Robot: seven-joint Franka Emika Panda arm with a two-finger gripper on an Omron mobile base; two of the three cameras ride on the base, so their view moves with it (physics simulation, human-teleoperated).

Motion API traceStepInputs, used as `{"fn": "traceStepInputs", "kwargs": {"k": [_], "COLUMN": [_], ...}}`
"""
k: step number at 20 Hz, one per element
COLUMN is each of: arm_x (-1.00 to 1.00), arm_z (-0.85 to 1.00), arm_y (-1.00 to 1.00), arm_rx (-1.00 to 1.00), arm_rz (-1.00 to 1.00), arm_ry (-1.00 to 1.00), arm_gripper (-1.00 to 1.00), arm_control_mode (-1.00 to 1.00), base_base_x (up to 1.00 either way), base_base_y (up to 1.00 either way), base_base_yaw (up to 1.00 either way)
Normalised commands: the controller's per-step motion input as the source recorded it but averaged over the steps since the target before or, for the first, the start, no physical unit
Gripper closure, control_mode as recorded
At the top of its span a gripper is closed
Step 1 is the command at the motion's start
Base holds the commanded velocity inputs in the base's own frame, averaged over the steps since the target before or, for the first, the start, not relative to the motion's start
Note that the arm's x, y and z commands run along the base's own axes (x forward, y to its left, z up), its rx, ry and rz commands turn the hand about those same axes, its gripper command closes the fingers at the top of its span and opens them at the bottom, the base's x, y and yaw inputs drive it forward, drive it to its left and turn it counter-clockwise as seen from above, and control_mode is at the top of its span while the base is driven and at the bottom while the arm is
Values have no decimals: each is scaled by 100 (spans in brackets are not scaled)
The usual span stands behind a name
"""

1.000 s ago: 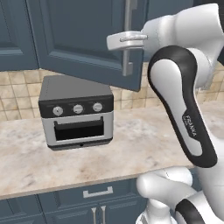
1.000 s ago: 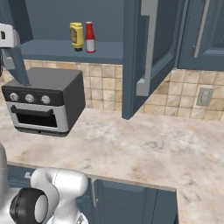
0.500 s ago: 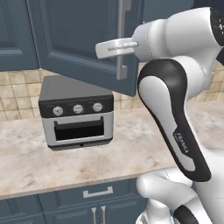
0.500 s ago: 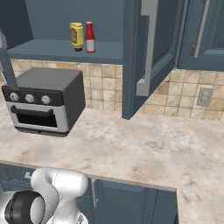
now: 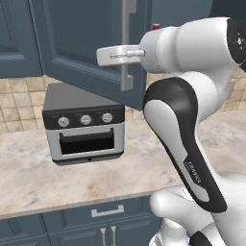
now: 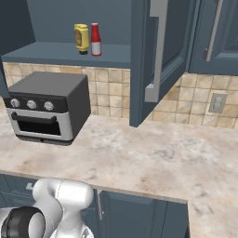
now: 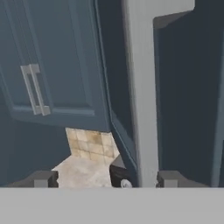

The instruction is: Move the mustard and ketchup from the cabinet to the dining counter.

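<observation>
Gripper [image 7: 105, 178] jaws apart astride the cabinet door's bar handle [image 7: 142, 96], mustard [image 6: 82, 38] beside ketchup [image 6: 95, 40]

- Light is even and soft in all three views, with no visible source and no glare.
- The white robot arm is the brightest area; a faint shadow lies under the toaster oven [image 6: 49, 109].
- The open cabinet [image 6: 65, 28] interior is dimmer than the tiled wall below it.
- The hand view is dark, its door handle [image 7: 142, 87] close and soft-edged.
- Rendering is low in detail, edges slightly blurred, no edge distortion.
</observation>
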Motion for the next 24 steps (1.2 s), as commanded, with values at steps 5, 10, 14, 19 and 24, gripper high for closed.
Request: {"fn": "traceStepInputs", "kwargs": {"k": [5, 10, 14, 19, 24], "arm_x": [-83, -79, -68, -40, -12], "arm_z": [17, 14, 16, 2, 0], "arm_y": [-30, -42, -43, -69, -75], "arm_rx": [22, 21, 18, 23, 24], "arm_rz": [-4, -7, -12, -17, -12], "arm_ry": [0, 0, 6, 18, 28], "arm_gripper": [-100, -100, -100, -100, -100], "arm_control_mode": [-100, -100, -100, -100, -100], "base_base_x": [0, 0, 0, 0, 0], "base_base_y": [0, 0, 0, 0, 0], "base_base_yaw": [0, 0, 0, 0, 0]}}
